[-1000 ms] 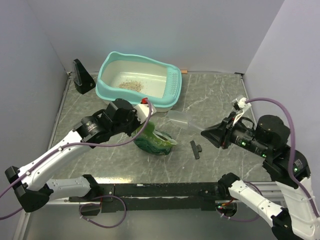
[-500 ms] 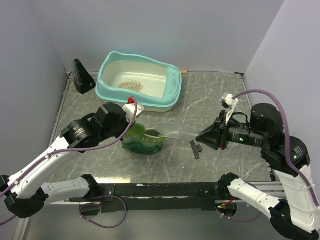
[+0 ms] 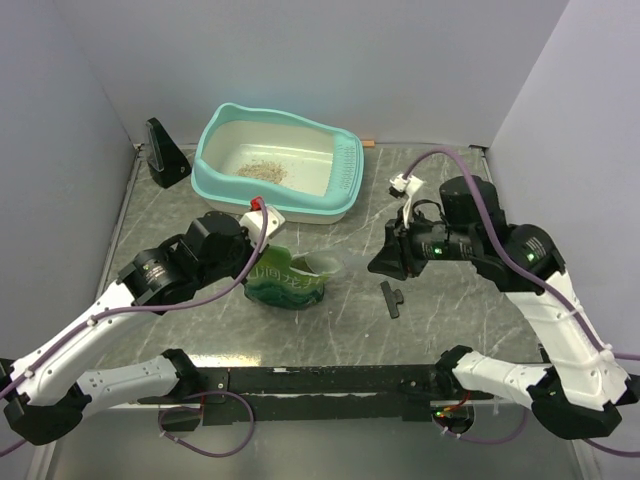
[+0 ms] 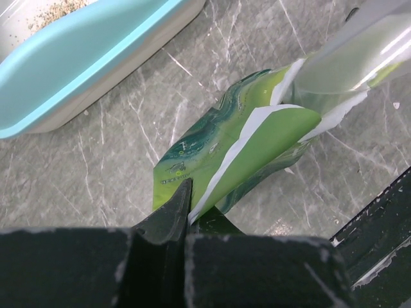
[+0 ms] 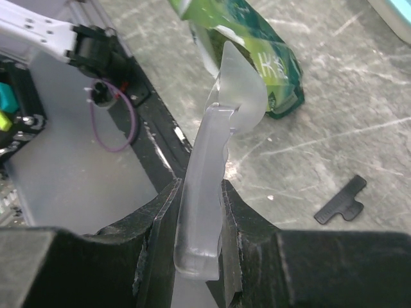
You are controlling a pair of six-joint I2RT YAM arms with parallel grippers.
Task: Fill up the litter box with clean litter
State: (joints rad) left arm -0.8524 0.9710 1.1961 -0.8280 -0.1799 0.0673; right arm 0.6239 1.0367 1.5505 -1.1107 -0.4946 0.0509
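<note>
Smooth, faintly glossy plastic is noted on the litter box (image 4: pixel 83 58); the clean litter (image 3: pixel 262 170) is matt, coarse grain. The green pouch (image 4: pixel 244 135) is recorded as glossy creased film, the scoop (image 5: pixel 204 179) as frosted translucent plastic.

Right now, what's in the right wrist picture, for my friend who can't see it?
The right gripper clamps the handle of a see-through scoop, whose bowl reaches the open mouth of a green pouch on the grey marbled table. A small black clip lies nearby.
</note>
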